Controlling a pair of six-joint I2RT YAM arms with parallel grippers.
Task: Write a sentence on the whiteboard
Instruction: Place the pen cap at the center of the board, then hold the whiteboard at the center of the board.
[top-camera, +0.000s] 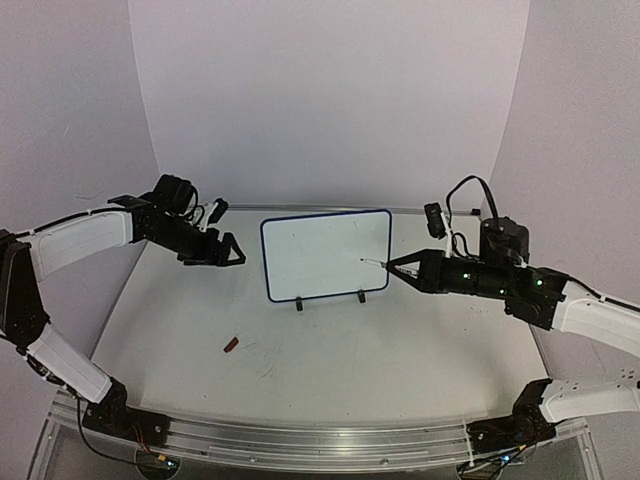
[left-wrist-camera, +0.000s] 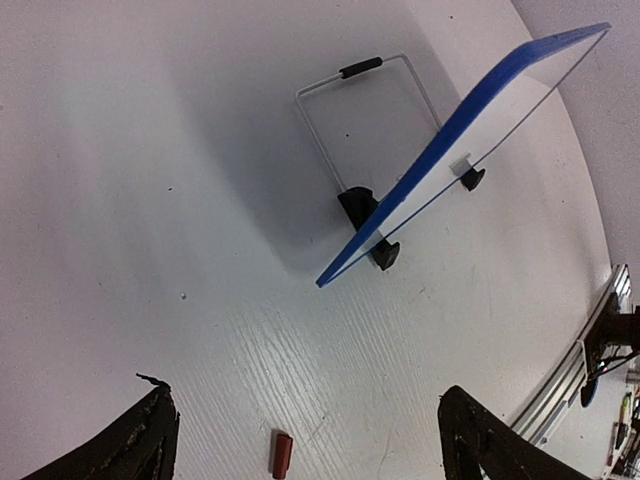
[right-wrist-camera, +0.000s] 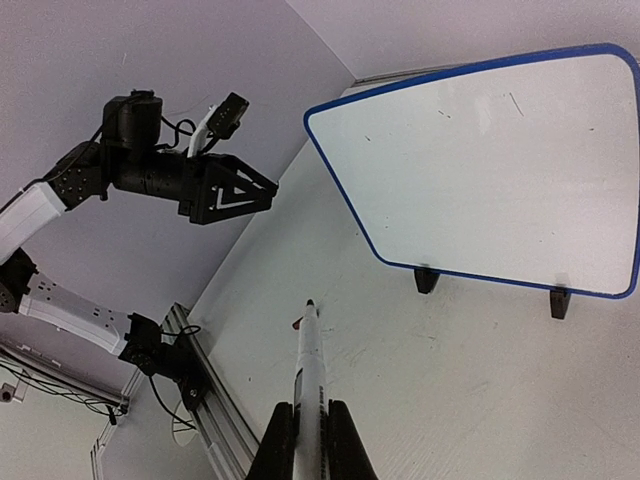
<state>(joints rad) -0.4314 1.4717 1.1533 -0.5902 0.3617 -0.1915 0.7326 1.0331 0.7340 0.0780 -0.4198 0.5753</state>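
Observation:
The whiteboard (top-camera: 326, 255) stands upright on two small black feet at mid table, with a blue frame; it also shows in the right wrist view (right-wrist-camera: 500, 170) and edge-on in the left wrist view (left-wrist-camera: 470, 130). No sentence shows on it, only faint specks. My right gripper (top-camera: 400, 268) is shut on a white marker (right-wrist-camera: 311, 370), tip uncapped, held with its tip in front of the board's right part. My left gripper (top-camera: 232, 254) is open and empty, left of the board and above the table. A red marker cap (top-camera: 231, 345) lies on the table; it also shows in the left wrist view (left-wrist-camera: 281, 452).
A wire stand (left-wrist-camera: 350, 110) props the board from behind. White walls close in the back and sides. A metal rail (top-camera: 300, 440) runs along the table's near edge.

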